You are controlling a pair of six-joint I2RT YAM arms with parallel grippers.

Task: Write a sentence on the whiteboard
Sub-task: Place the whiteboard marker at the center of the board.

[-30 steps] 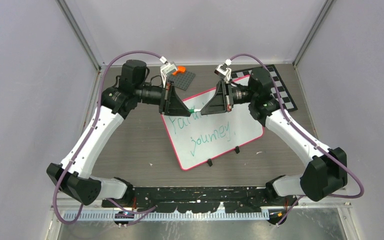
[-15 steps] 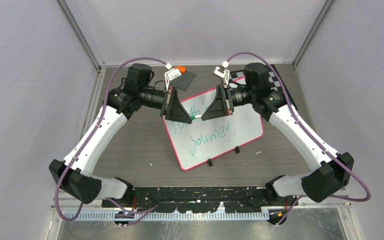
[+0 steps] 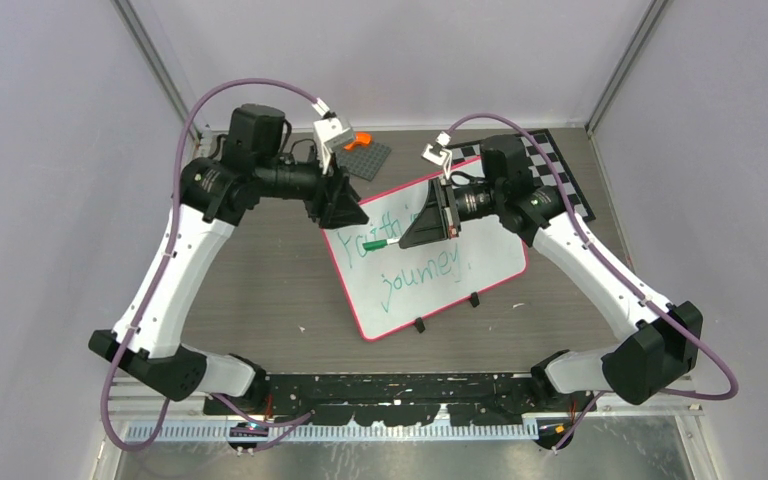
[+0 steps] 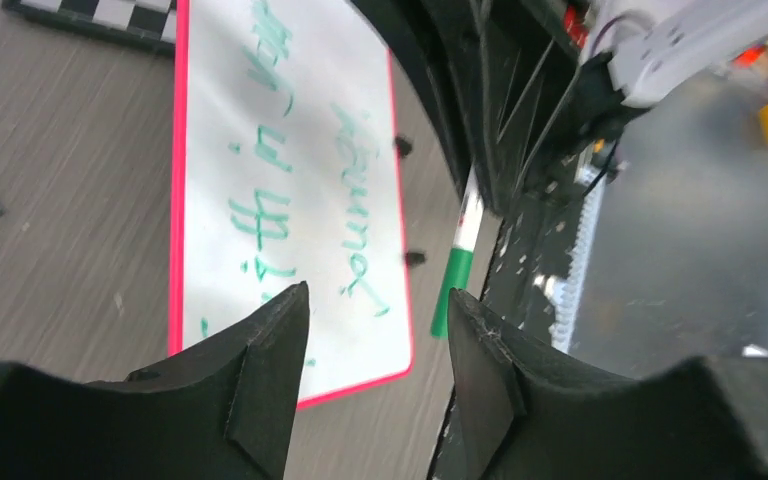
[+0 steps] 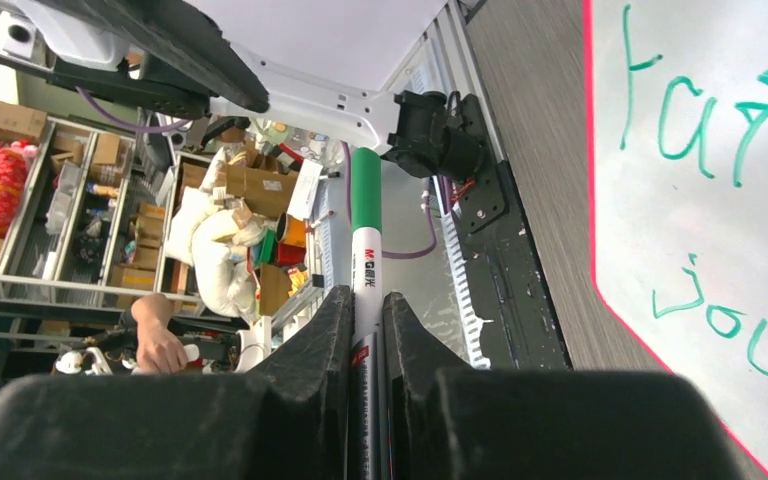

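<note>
— Whiteboard (image 3: 480, 262), item one: position?
— Flat on the surface (image 3: 260, 290), middle of the scene, turned at a slant; red-pink rim, two black clips on its near edge.
— Sentence (image 3: 420, 272)?
— Green lettering in two lines on the white face; upper line partly hidden by the right arm in the top view.
— Right end effector (image 5: 365, 300)?
— Pressed together on a green-and-white marker (image 5: 365, 215), held above the lettering, green end pointing left.
— Left end effector (image 4: 375, 300)?
— Fingers spread, nothing between them, above the far left part of item one, near the marker's green end, not touching it.
— Other stock?
— Checkered board (image 3: 572, 190), far right, beside item one's far corner; whether it lies under that corner, cannot tell. Grey studded plate (image 3: 368, 157), far centre, orange piece (image 3: 361, 139) at its far edge.
</note>
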